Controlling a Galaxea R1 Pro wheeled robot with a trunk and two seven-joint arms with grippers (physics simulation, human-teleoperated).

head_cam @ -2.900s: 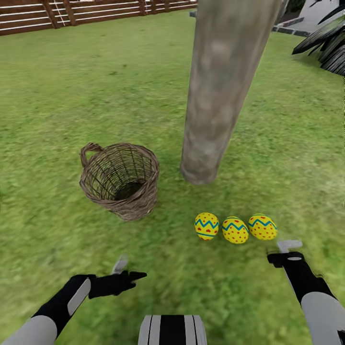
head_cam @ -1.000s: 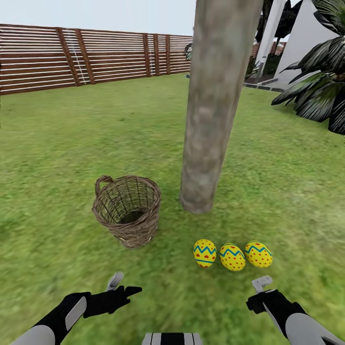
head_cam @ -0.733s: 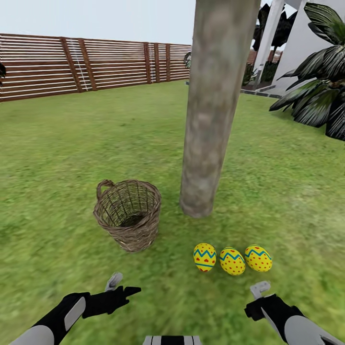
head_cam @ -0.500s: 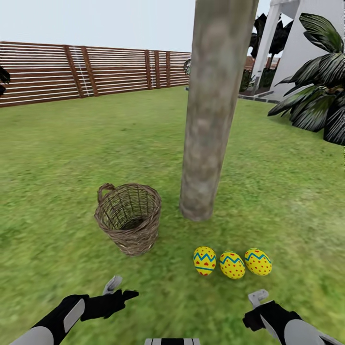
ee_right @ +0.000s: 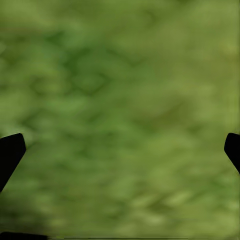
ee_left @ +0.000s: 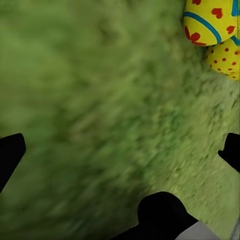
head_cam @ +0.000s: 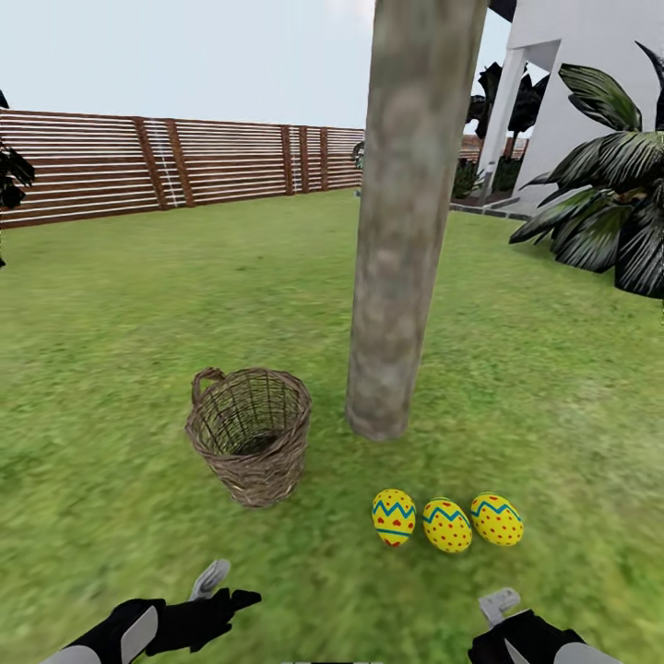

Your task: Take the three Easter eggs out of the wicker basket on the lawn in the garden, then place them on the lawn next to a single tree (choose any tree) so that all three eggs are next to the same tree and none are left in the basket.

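Left gripper [head_cam: 224, 598]: fingers spread, empty, low over lawn [head_cam: 111, 323]. Wicker basket [head_cam: 250, 434]: upright, no eggs inside. Tree [head_cam: 406, 221]: trunk just beside basket. Three Easter eggs [head_cam: 447, 523]: rowed on grass near trunk. Right gripper [ee_right: 120, 150]: fingers apart, empty.

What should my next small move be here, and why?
Probably none beyond keeping both arms back: the three eggs lie in a row on the lawn beside the tree, the basket looks empty, and both sets of jaws stand open with nothing between them.
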